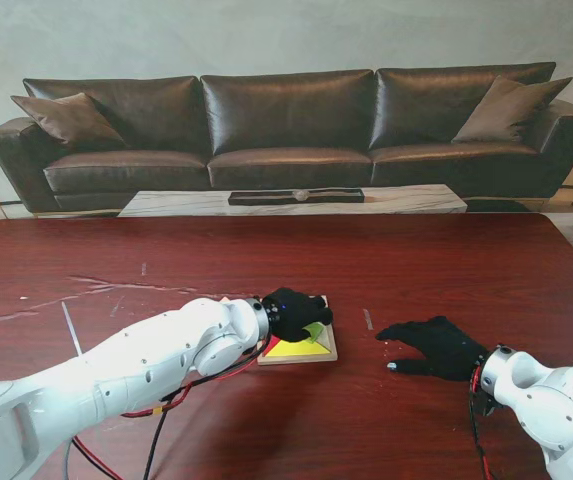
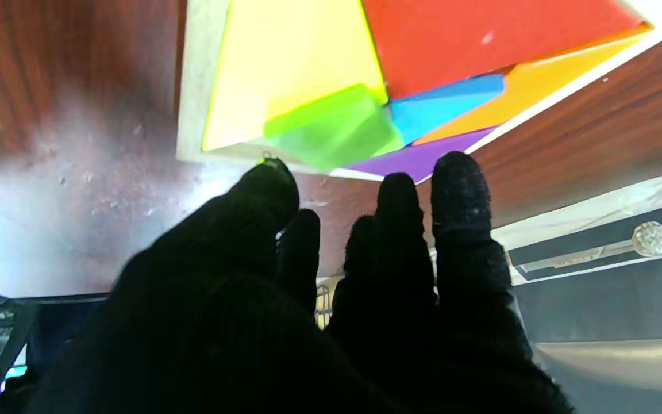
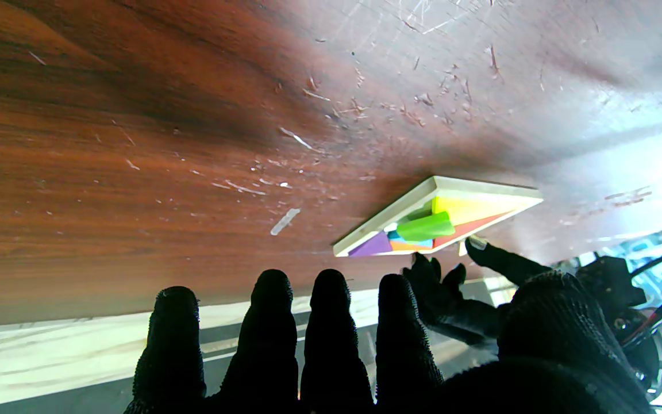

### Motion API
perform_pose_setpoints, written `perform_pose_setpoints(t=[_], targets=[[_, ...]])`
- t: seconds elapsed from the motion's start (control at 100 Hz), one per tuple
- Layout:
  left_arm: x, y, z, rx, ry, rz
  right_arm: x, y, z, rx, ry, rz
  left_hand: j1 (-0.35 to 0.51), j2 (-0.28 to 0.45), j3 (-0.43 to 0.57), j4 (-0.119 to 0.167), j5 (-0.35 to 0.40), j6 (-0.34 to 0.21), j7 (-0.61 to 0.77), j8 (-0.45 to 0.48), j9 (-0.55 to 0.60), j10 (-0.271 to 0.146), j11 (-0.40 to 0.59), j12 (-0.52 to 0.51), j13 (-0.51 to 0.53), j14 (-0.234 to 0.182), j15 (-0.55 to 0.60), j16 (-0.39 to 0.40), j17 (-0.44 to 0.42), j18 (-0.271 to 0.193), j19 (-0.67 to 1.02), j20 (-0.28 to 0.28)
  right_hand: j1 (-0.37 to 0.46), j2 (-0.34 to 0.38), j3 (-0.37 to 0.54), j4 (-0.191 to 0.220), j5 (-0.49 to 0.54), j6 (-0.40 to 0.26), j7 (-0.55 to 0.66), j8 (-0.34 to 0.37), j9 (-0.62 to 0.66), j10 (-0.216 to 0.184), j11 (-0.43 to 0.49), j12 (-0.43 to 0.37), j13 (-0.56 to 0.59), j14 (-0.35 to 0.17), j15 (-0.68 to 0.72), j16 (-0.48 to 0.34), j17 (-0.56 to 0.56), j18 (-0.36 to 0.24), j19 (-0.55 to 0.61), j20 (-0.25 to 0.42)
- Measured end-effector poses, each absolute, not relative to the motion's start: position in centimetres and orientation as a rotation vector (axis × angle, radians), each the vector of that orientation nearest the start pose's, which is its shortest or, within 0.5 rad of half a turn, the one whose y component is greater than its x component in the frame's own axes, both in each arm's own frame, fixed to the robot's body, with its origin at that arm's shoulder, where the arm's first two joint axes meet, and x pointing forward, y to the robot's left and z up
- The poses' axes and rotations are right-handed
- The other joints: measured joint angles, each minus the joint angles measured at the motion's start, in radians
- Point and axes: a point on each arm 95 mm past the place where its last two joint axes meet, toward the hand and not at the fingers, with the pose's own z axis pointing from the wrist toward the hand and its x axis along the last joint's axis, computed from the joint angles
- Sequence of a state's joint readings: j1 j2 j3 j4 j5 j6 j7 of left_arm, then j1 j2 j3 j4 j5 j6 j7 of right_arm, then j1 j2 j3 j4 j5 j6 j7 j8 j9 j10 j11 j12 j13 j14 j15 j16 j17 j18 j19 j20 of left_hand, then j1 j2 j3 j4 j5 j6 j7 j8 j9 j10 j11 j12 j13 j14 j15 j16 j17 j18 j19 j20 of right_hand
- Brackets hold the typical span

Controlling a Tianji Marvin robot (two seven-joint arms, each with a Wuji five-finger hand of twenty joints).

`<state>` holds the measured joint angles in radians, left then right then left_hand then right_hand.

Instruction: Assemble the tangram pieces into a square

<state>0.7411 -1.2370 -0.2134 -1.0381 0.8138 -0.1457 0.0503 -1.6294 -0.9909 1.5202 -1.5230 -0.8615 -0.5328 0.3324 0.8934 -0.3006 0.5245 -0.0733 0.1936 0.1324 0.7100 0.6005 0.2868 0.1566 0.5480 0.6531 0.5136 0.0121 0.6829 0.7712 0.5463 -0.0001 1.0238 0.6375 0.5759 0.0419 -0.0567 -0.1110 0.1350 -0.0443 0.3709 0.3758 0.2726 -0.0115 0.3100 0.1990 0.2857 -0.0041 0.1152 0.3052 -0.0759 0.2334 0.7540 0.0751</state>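
Left wrist view showed the green piece (image 2: 331, 129) lying tilted atop the others in the tray (image 2: 192, 86), not yet seated; the left hand (image 2: 331, 287) hovered over it, fingers loosely apart, holding nothing, probably to nudge it flat; the right hand (image 1: 436, 346) rested spread, well apart.

A shallow pale wooden square tray (image 1: 328, 352) filled with flat coloured tangram pieces (image 2: 440, 40) lies mid-desk on the dark reddish wooden desk (image 1: 416, 270), the black-gloved left hand (image 1: 296, 313) over its far-left part, the black-gloved right hand (image 1: 436, 347) well apart to its right.
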Motion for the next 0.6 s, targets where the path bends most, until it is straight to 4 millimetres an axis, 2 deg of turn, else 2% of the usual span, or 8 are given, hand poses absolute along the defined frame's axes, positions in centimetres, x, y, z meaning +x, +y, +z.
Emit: perform_pose_setpoints(t=[0.17,0.33,0.6], targets=[[48.4,-16.9,-35.2,-0.577,2.185,-1.408,38.6,-11.0,-33.1,1.248,1.919,1.452,0.0,0.0,0.0,0.0,0.0,-0.004,-0.026,-0.01,0.0,0.0,-0.004,0.0,0.01,0.019,-0.011,-0.009,0.007,0.004,0.003,0.002,0.0,0.0,0.0,0.0,0.0,0.0,0.0,0.0,0.0,0.0,0.0,0.0,0.0,0.0,0.0,0.0,0.0,0.0,0.0,0.0],[48.6,-16.3,-35.7,-0.595,2.155,-1.419,38.6,-11.0,-33.1,1.25,1.92,1.451,0.0,-0.004,0.024,0.0,-0.002,-0.003,0.081,0.056,0.003,0.0,0.037,0.032,0.021,0.019,-0.011,-0.009,0.034,-0.003,0.024,0.002,0.0,0.0,0.0,0.0,0.0,0.0,0.0,0.0,0.0,0.0,0.0,0.0,0.0,0.0,0.0,0.0,0.0,0.0,0.0,0.0],[48.8,-16.2,-36.5,-0.63,2.159,-1.415,38.6,-10.9,-33.1,1.251,1.921,1.451,-0.002,-0.014,0.05,0.0,-0.014,-0.002,0.171,0.1,0.014,0.0,0.093,0.068,0.064,-0.007,0.055,0.03,0.06,-0.019,0.045,0.002,0.0,0.0,0.0,0.0,0.0,0.0,0.0,0.0,0.0,0.0,0.0,0.0,0.0,0.0,0.0,0.0,0.0,0.0,0.0,0.0]])
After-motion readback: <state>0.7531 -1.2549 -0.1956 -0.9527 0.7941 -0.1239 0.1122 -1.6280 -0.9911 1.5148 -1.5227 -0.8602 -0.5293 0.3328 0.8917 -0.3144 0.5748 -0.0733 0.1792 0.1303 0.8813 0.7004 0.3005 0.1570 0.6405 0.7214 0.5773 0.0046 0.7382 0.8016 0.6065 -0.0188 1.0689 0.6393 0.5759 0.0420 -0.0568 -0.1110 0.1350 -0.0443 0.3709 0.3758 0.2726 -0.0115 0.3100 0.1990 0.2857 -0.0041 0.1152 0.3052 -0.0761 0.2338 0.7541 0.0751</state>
